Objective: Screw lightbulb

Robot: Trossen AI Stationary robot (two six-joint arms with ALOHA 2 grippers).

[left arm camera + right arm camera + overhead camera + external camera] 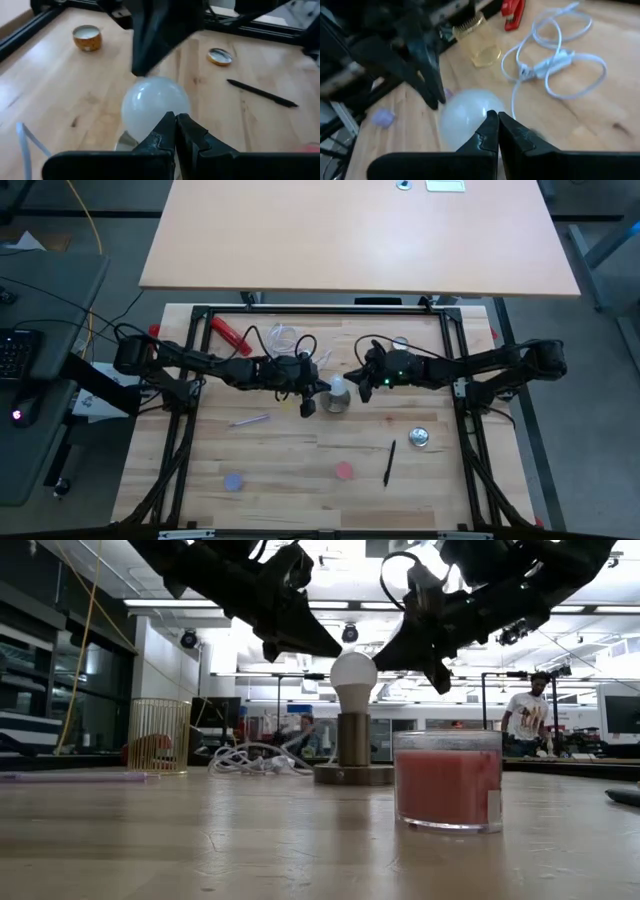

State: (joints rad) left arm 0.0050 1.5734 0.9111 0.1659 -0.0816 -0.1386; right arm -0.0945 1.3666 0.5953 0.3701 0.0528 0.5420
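The white frosted lightbulb (353,680) stands upright with its base in the grey round socket stand (352,755) at the middle of the table; it also shows from above (338,387). My left gripper (332,650) hangs shut just above and left of the globe. My right gripper (438,680) hangs shut to the globe's right, almost no gap away. In the left wrist view the shut fingertips (175,120) stand in front of the bulb (150,102). The right wrist view shows the same: shut fingertips (494,119) before the bulb (465,112).
A red candle glass (447,785) stands near the front, right of the stand. A white cord (285,338) and a red tool (230,332) lie at the back left. A black pen (389,463), a silvery tin (418,438) and a purple disc (234,481) lie toward the front.
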